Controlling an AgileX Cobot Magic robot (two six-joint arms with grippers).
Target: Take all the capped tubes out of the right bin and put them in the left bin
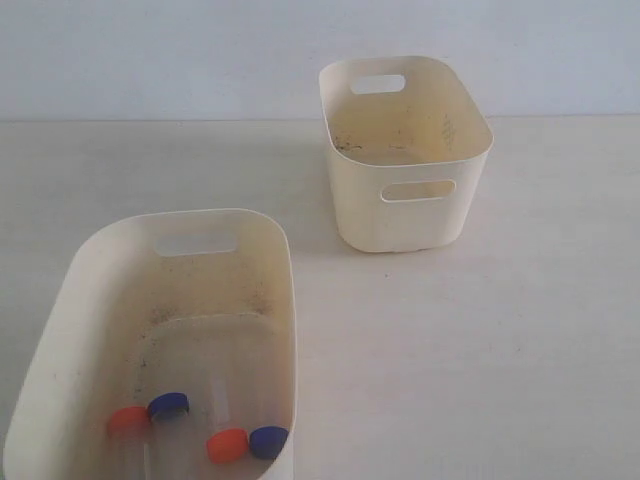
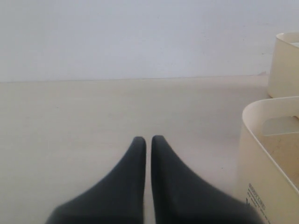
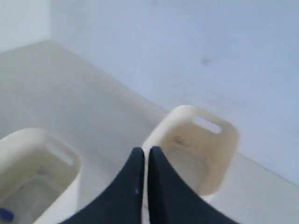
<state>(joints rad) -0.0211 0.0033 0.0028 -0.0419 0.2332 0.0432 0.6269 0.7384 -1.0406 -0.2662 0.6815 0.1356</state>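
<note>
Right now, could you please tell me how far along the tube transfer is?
Done: all four capped tubes lie in the left bin, two with orange-red caps, two with blue. No tube shows in the right bin, though its near floor is hidden. In hand: nothing; the left gripper and right gripper are both shut and empty. Left: seemingly nothing.

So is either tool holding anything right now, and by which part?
Nothing is held: the left tool and the right tool are both shut with nothing between them.
</note>
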